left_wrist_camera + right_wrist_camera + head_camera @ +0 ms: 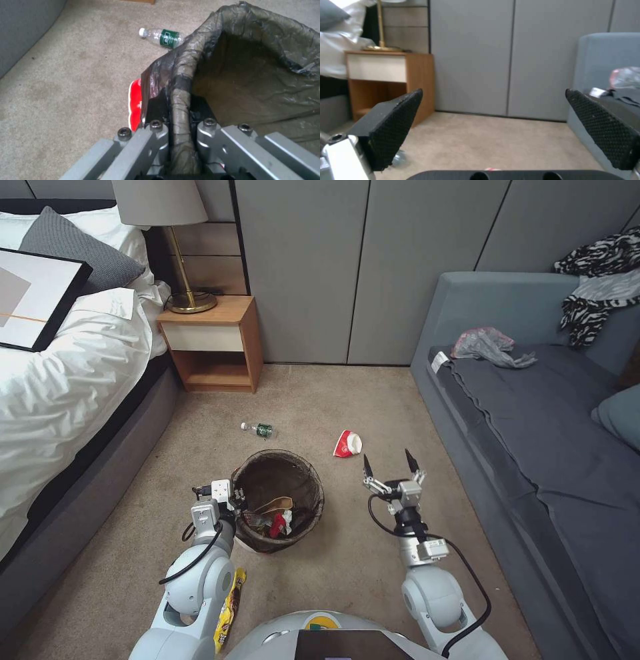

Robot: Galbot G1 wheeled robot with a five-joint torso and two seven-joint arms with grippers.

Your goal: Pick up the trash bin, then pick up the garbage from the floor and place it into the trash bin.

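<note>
Two grippers are at work. The left gripper (235, 499) is pinched on the near-left rim of the trash bin (303, 480) (its bag liner is gripped between the fingers in the left wrist view). The right gripper (388, 463) hangs just right of the bin with its fingers spread wide and nothing between them.

One bin is held up off the floor (373, 400) in front of the robot, holding some litter: a red scrap and crumpled brown paper at its near side. Four pieces of garbage lie outside it: one small plastic bottle (258, 430) just beyond the bin to the far left, one crushed red-and-white cup (347, 444) to the far right, near the open gripper, one yellow wrapper (230, 607) close to the robot's left arm, and another red-and-white piece under the bin's left side.

Beige carpet runs between a bed (60, 373) on the left and a grey sofa (553, 413) on the right, with a wooden nightstand (212, 340) and lamp (173, 240) at the far wall.

Part of the wrapper is hidden by the arm, and the red-and-white piece under the bin is mostly hidden by the bin.
</note>
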